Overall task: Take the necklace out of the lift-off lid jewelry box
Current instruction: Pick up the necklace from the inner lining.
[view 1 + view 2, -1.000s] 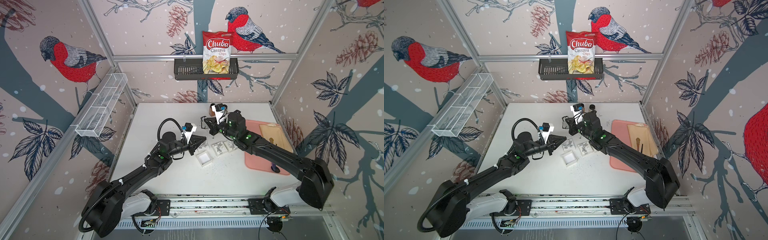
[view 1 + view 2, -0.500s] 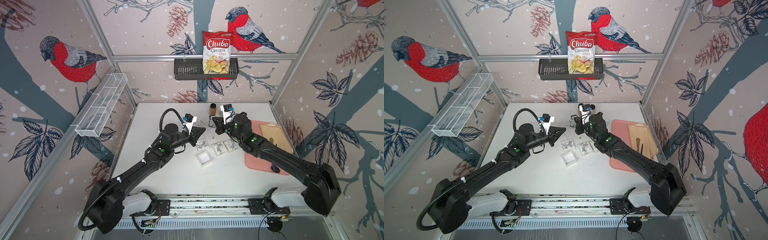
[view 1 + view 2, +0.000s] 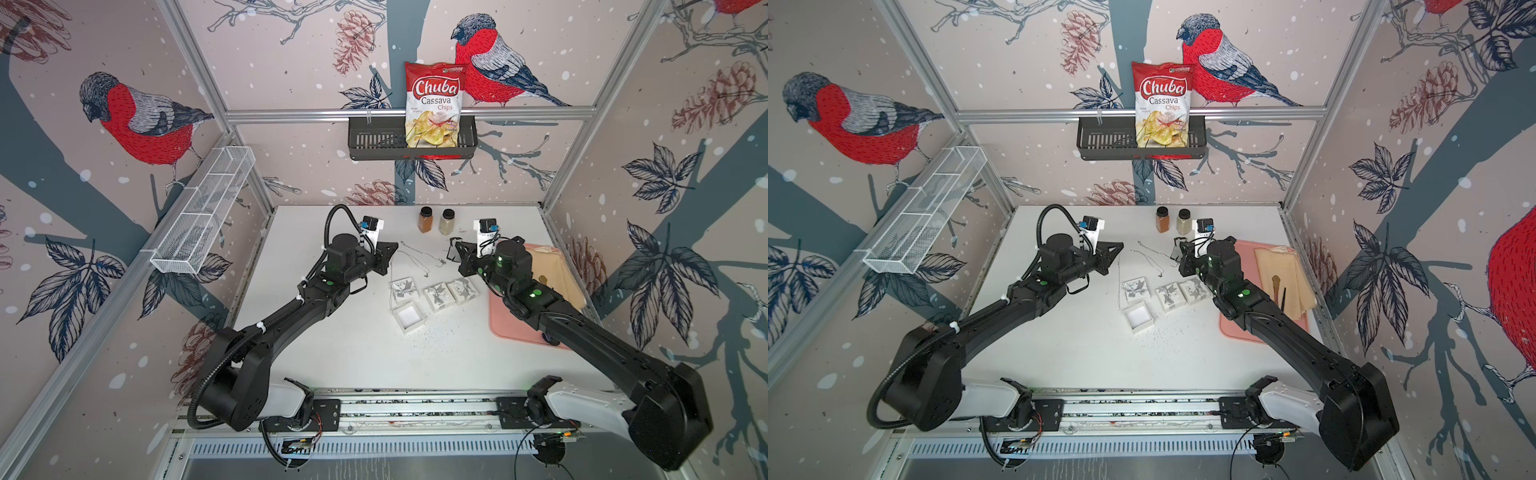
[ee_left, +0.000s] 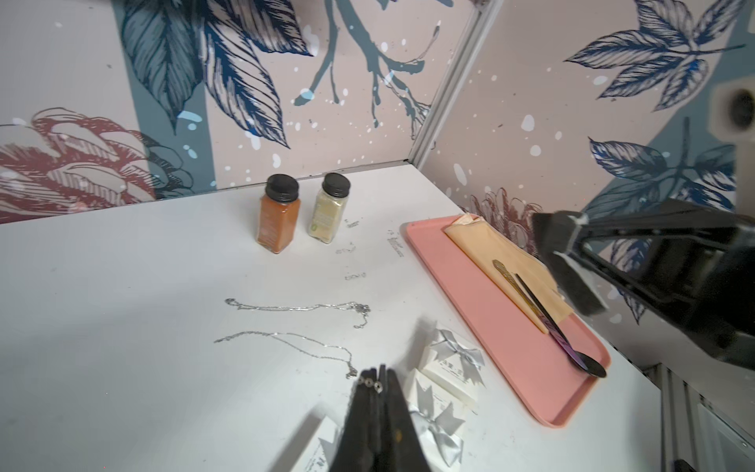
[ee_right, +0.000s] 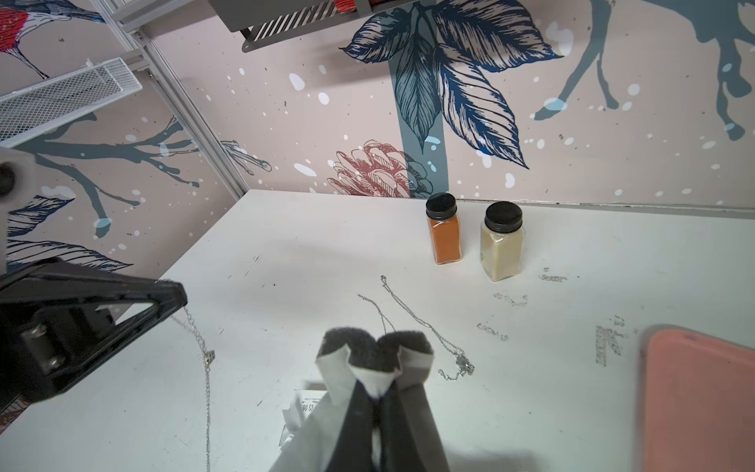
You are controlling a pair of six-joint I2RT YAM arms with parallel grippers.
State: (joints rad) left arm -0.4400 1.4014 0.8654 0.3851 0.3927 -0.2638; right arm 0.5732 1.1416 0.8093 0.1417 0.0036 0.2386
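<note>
Left wrist view: necklace (image 4: pixel 369 382) is clamped by left gripper (image 4: pixel 380 374).
Right gripper (image 5: pixel 378 347): jaws are pressed together.

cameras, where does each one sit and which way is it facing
Top views: high above the front, looking down at the table; both arms show whole.
Left wrist: looks past the left gripper, shut on the necklace, toward the pink tray; right gripper shows.
Right wrist: looks past the shut right gripper toward the back wall; left gripper shows.
Shared: both wrist views show the spice jars.
</note>
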